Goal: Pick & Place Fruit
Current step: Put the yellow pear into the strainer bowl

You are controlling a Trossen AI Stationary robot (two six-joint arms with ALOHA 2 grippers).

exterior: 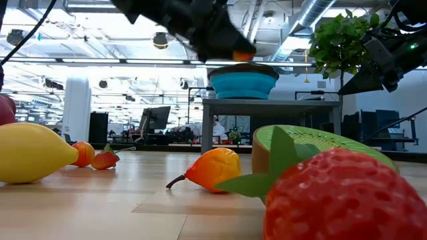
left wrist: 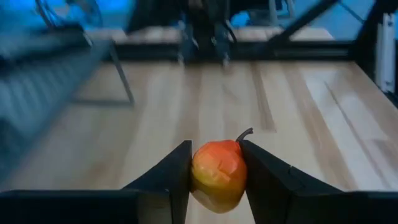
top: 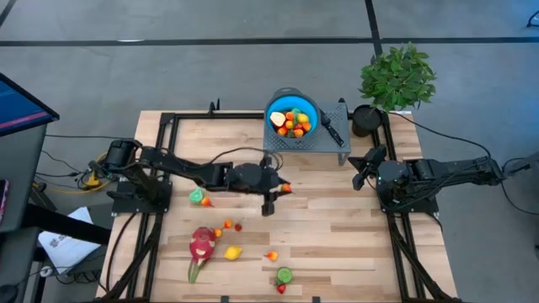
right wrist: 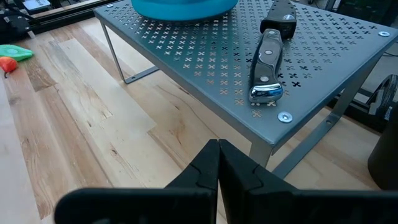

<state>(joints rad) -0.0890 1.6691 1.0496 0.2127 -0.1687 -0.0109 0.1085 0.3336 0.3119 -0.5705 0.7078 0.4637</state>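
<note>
The wooden tabletop (top: 337,219) lies below the left claw (top: 282,188), with the blue bowl (top: 292,114) on a metal stand (top: 333,139) ahead, likely the drop target. That claw is raised, grasping an orange fruit (left wrist: 217,175) for carrying. The right claw (right wrist: 218,163) waits clenched beside the stand.

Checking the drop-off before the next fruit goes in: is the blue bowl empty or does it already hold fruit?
Already holding fruit. The blue bowl on the metal stand shows several small orange and yellow fruits inside.
</note>
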